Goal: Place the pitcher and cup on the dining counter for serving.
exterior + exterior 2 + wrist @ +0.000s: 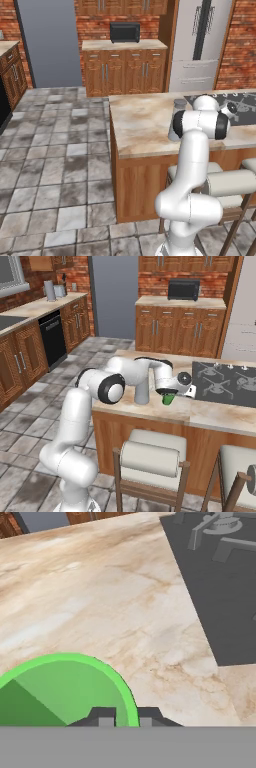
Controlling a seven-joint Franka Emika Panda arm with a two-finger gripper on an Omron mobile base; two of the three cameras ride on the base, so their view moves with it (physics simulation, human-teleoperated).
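The tall matte-grey cylinder pitcher (142,387) stands upright on the beige marbled stone tabletop (150,408) of the island, left of the black cooktop (225,383) in the right base view. The small translucent green cup (168,399) is held by its rim in the pincer, above the counter between the pitcher and the cooktop, near the front edge. Two padded stools (150,456) stand before the island; a black microwave (124,32) rests on the wood cabinets behind.
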